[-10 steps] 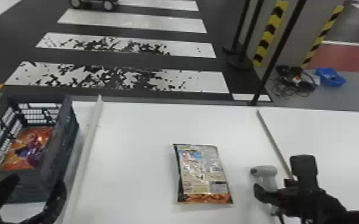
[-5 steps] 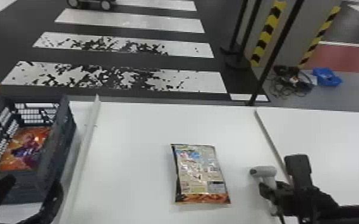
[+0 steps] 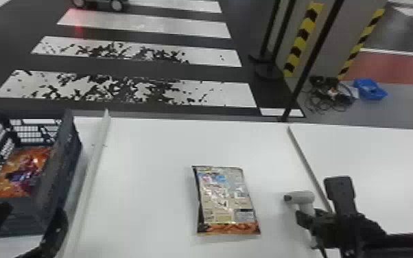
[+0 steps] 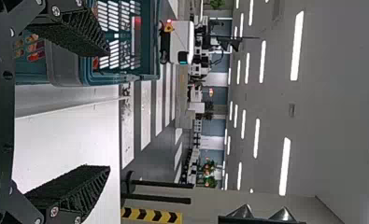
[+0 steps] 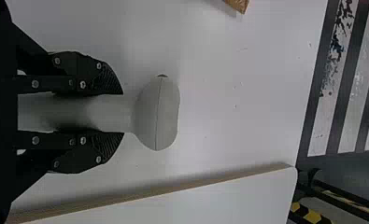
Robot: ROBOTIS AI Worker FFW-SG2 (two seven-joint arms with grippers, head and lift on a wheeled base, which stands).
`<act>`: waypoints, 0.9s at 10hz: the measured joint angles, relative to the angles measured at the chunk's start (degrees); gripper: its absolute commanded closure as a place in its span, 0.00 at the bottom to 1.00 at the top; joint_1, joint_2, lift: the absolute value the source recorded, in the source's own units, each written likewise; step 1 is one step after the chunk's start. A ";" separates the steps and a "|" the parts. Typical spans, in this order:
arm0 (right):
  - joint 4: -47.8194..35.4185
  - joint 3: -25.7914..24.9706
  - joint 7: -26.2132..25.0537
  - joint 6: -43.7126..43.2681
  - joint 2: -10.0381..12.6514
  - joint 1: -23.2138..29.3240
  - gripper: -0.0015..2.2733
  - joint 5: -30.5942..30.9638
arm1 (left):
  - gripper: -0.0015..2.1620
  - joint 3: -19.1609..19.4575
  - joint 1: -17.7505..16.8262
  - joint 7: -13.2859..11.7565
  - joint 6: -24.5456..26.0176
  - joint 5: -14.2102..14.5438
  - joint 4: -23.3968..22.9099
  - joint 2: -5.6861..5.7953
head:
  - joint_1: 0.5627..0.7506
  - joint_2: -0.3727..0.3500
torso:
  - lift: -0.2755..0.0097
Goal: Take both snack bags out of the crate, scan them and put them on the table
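Observation:
In the head view my left gripper (image 3: 33, 210) stands open by the near end of the dark crate (image 3: 32, 212); an orange snack bag (image 3: 24, 171) lies inside. My right gripper (image 3: 319, 214) is at the handle of the grey scanner (image 3: 298, 197). The other snack bag (image 3: 226, 202) rests flat on the table, back side up. From the left wrist, my left gripper (image 4: 109, 109) has nothing between its fingers, one finger in front of the crate (image 4: 147, 42). In the right wrist view my right gripper (image 5: 123, 113) is shut on the handle of the scanner (image 5: 159, 114).
A raised strip (image 3: 91, 171) runs along the white table (image 3: 147, 147) between crate and middle bag. Right of the scanner is a board edge (image 3: 305, 157). A black pole (image 3: 305, 72) stands beyond the far table edge.
The fingers of my right gripper have closed around the scanner handle. The whole head view has shifted slightly; the left gripper, crate and both bags keep their places.

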 measured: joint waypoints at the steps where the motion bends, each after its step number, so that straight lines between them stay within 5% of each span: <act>1: -2.32 0.65 0.01 2.33 0.29 0.30 0.98 -0.08 | 0.07 0.00 0.00 0.00 0.00 0.00 0.05 0.05 | 0.70 0.33 | 0.64; 9: -16.50 8.46 0.05 16.70 4.56 2.06 0.98 0.58 | 0.07 -0.66 -1.21 -0.09 0.18 0.09 1.03 0.49 | 0.70 0.52 | 0.64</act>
